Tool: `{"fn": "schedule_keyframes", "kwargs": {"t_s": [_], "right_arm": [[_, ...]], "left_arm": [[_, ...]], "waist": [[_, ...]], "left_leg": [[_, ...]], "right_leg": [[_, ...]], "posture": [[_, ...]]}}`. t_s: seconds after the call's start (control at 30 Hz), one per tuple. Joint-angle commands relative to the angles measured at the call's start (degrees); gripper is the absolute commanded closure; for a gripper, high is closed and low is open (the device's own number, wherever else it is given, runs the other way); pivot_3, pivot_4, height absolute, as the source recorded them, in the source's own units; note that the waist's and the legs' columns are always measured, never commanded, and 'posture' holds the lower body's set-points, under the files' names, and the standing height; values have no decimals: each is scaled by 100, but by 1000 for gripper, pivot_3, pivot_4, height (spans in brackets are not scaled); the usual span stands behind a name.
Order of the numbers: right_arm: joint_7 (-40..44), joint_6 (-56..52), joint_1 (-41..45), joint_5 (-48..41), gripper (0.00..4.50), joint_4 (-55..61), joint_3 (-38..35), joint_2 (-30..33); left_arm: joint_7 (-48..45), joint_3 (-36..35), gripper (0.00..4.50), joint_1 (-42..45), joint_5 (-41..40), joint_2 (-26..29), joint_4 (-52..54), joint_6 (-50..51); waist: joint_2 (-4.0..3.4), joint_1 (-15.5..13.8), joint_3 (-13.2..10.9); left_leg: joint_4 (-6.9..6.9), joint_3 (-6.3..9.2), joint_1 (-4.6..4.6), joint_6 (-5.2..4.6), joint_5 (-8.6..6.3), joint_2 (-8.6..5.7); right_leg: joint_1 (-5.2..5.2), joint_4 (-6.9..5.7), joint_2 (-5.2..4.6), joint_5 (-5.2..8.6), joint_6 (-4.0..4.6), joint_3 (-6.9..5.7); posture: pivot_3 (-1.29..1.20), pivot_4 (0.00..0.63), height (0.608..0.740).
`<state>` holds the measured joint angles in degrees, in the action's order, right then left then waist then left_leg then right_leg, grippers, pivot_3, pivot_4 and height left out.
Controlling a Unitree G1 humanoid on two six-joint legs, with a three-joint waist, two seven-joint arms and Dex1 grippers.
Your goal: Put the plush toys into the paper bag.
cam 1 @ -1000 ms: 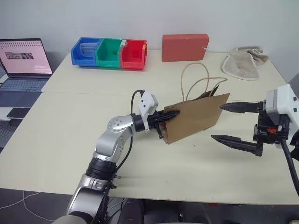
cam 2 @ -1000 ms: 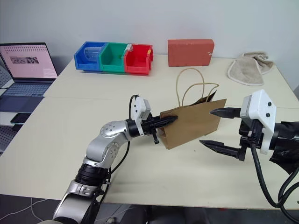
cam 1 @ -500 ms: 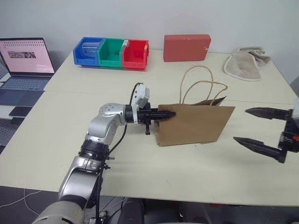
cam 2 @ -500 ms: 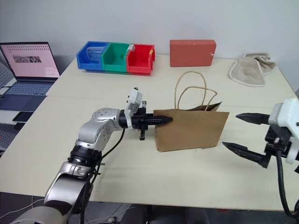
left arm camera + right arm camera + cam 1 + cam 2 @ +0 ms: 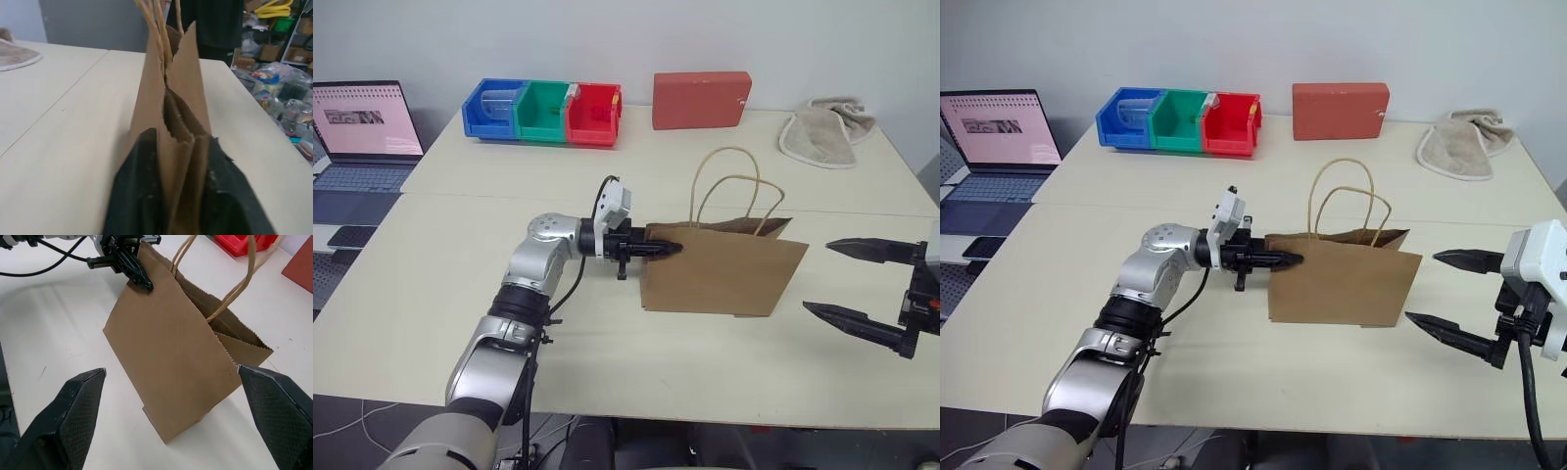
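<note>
Left eye view: upright brown paper bag (image 5: 722, 277), twine handles up, left claw (image 5: 663, 248) straddling its edge, right claw (image 5: 854, 285) wide apart.

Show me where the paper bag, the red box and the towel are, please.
paper bag (image 5: 720, 279), left eye view, middle of its brown front face.
red box (image 5: 701, 99), left eye view, centre of its front side.
towel (image 5: 1459, 152), right eye view, middle of the folded cloth.

Cream table (image 5: 431, 294) stands against a pale wall (image 5: 607, 39).
</note>
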<state>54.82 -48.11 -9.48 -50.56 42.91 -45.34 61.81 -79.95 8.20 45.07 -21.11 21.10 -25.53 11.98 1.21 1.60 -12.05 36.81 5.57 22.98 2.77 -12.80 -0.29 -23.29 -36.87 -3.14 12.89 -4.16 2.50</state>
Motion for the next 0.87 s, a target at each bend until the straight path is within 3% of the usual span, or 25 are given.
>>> {"fn": "schedule_keyframes", "kwargs": {"t_s": [0.03,0.23,0.37,0.57,0.7,0.87], "right_arm": [[55,216,196,116,0,-176,146,128],[314,595,581,462,0,-754,646,369],[558,937,815,773,0,-1212,858,504],[1506,1230,938,1100,0,-2194,741,1009],[1876,1326,994,1248,0,-2533,782,1192],[2045,1252,1023,1241,0,-2561,687,1237]], "left_arm": [[9,-108,2291,-125,-54,206,543,129],[354,-351,492,-755,13,927,1316,341],[810,-582,492,-1290,228,1553,1967,397],[1000,-1475,492,-2165,164,3101,3022,1015],[1014,-1896,492,-2189,-91,3469,3113,1249],[932,-1911,492,-2018,-387,3463,3045,1424]], "waist": [[0,4,0],[0,24,0],[0,9,0],[3,9,-3],[1,-23,-3],[2,-5,-3]], "left_leg": [[-1,2,-1,0,0,0],[0,-1,-3,0,0,1],[-5,2,-4,0,0,3],[-10,-3,-3,2,-1,5],[-8,-1,-4,2,-1,5],[-8,-9,-4,2,-2,8]], "right_leg": [[0,0,0,0,-1,-1],[0,-1,0,-1,-1,1],[-2,-2,0,0,1,-2],[-5,2,-1,20,34,-1],[-5,0,-3,23,39,-5],[-6,1,-5,26,44,-4]], "posture": [[0,150,740],[0,150,740],[0,150,740],[0,150,740],[0,150,740],[0,150,740]]}}
